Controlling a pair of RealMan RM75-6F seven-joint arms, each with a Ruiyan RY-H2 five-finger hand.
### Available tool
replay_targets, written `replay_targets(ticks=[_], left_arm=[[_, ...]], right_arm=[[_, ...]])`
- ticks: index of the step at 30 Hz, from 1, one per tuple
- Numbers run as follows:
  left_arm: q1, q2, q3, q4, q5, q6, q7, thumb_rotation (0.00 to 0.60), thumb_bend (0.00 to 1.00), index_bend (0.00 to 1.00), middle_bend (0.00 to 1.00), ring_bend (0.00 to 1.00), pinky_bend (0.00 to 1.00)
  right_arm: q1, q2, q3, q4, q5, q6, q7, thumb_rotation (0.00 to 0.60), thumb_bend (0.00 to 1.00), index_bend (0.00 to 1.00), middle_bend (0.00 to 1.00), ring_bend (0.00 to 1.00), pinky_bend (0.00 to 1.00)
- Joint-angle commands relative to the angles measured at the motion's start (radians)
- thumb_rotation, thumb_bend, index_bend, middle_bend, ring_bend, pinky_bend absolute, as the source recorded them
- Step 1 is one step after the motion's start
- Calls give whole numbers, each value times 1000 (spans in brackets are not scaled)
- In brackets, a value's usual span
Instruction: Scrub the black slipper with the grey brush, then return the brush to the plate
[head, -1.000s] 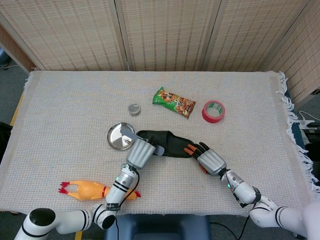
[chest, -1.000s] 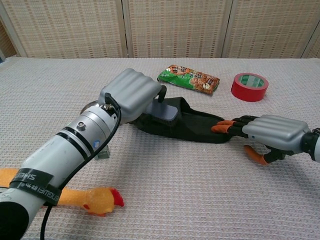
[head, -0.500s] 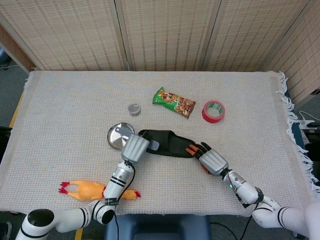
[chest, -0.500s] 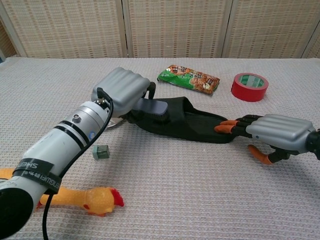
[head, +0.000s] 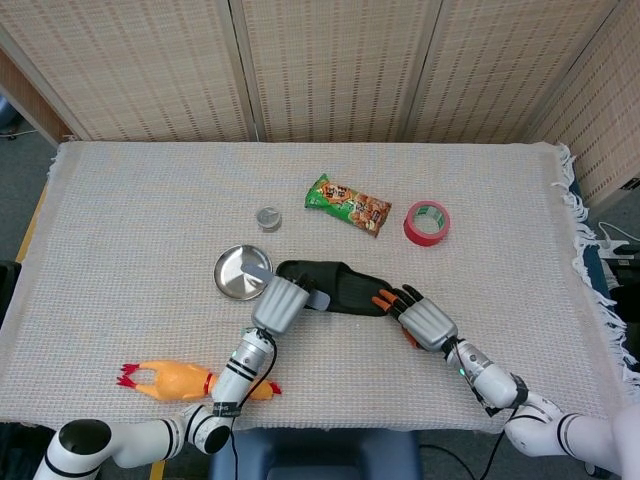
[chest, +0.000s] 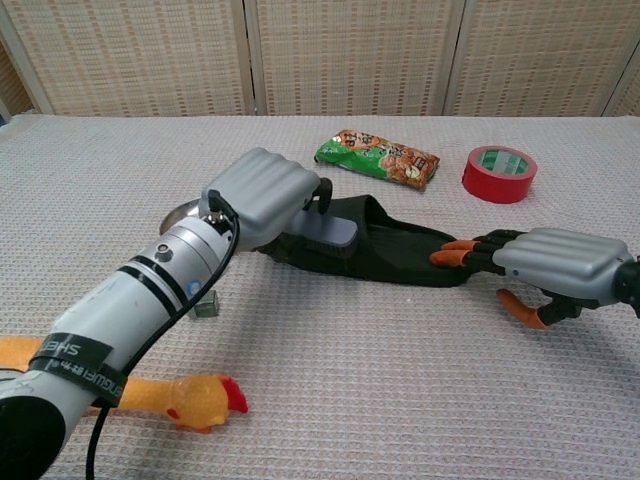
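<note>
The black slipper (head: 345, 284) (chest: 385, 246) lies flat mid-table, toe toward the plate. My left hand (head: 281, 304) (chest: 262, 196) grips the grey brush (head: 314, 299) (chest: 330, 231) and holds it against the slipper's toe end. My right hand (head: 424, 320) (chest: 552, 266) rests on the cloth at the slipper's heel, its orange-tipped fingers (chest: 455, 253) touching the heel end. The round metal plate (head: 238, 272) (chest: 179, 213) sits just left of the slipper, partly hidden by my left hand in the chest view.
A snack packet (head: 347, 203), a red tape roll (head: 427, 222) and a small tin (head: 267, 218) lie further back. A rubber chicken (head: 175, 381) lies near the front edge beside my left forearm. A small green block (chest: 207, 305) sits under that forearm.
My left hand with the brush slid left toward the plate, then back right along the slipper's toe end. The right hand stayed at the heel.
</note>
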Motion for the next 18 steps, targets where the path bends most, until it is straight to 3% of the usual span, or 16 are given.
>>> replay_targets(ticks=[1,9,14,18], left_arm=[[-4,-9,-7,12,4,-1,-5,600,392,342,393,697,1000],[-7,17,-32,40,1,-21,-40,600,375,335,386,693,1000],[-7,59,-28,34,26,-38,-133,600,368,334,381,693,1000],[10,104,-28,-13,58,10,-160,600,369,332,379,693,1000]], right_arm=[[-2,5,-2,-1,-3,5,-2,600,731,68,0,0,0],[-5,16,-5,-5,-8,16,3,600,730,71,0,0,0],[-7,19,-7,-5,-5,12,-11,600,732,119,0,0,0],[-12,28,-9,-16,-7,21,14,600,732,49,0,0,0]])
